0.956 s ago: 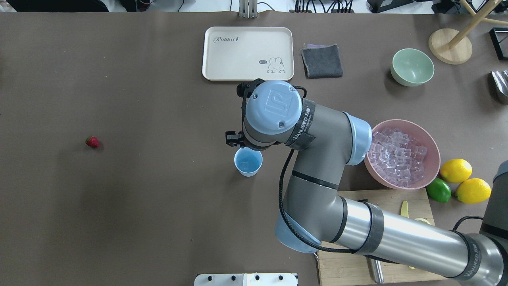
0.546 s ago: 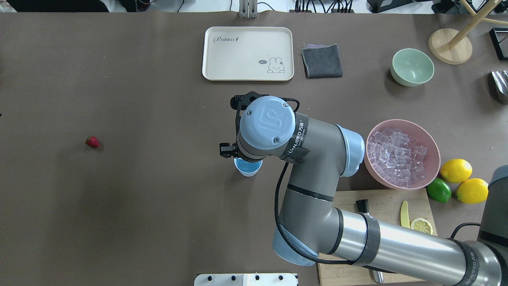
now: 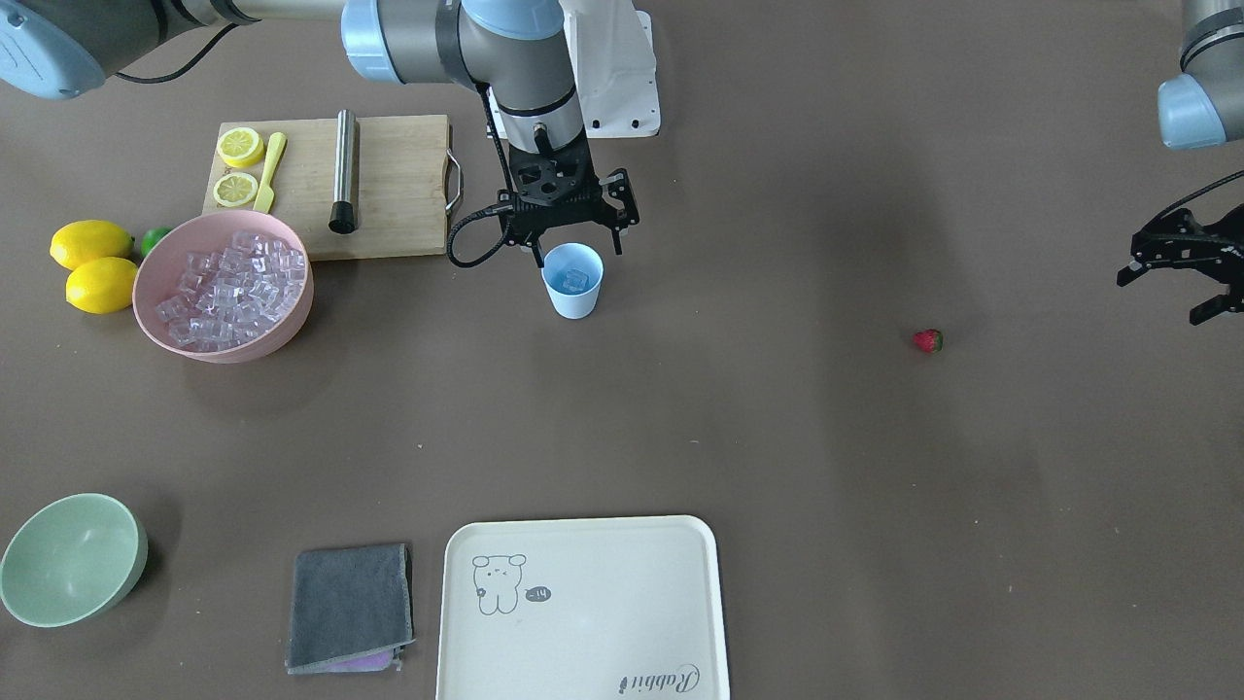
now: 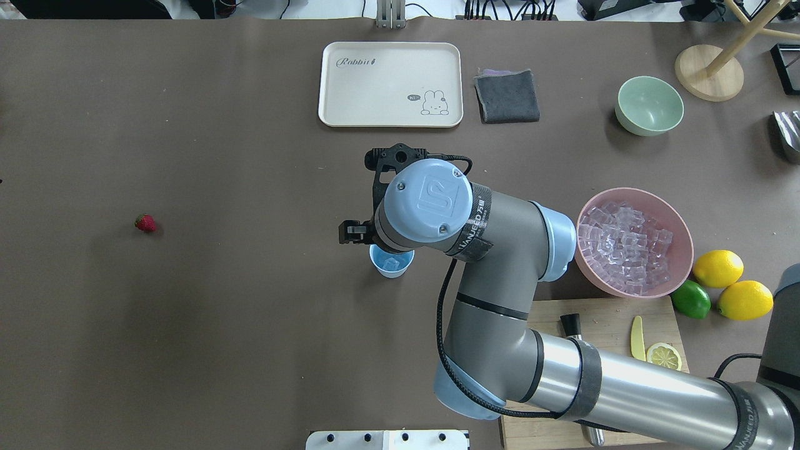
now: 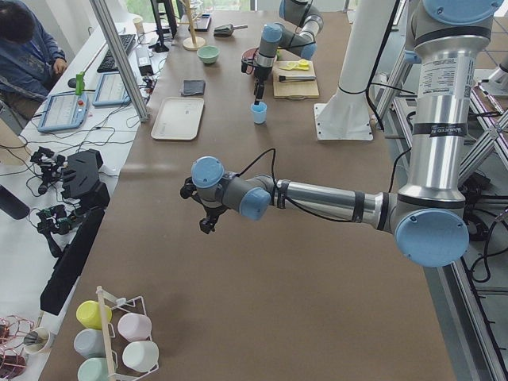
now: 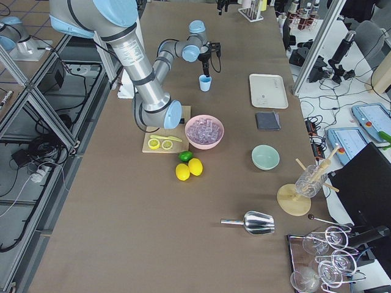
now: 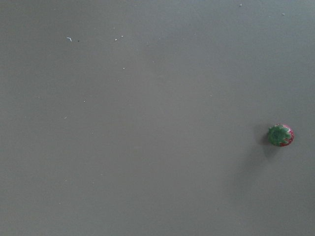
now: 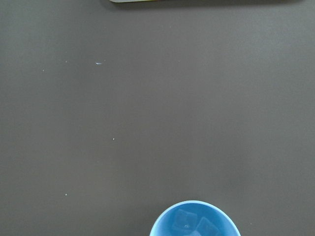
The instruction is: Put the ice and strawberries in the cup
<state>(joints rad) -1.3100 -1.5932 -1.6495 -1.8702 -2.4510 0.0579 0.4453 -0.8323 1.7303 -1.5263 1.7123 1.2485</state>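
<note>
We note the right gripper (image 3: 575,238) directly above the cup (image 3: 571,290), jaws spread wide, gripping and touching nothing. The cup stands upright with a couple of cubes of ice (image 8: 197,227) in its bottom. The left gripper (image 3: 1166,292) hangs well apart from the cup on the robot's left, likewise spread and empty, with the strawberry (image 3: 927,340) on the table (image 3: 777,437) between them; a pink bowl (image 3: 233,352) heaped with ice sits on the cup's other side.

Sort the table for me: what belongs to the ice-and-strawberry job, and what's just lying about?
Job: cup, ice, pink bowl holding it, strawberry.
Lying about: tray, cloth, green bowl, lemons, lime, cutting board, scoop.
</note>
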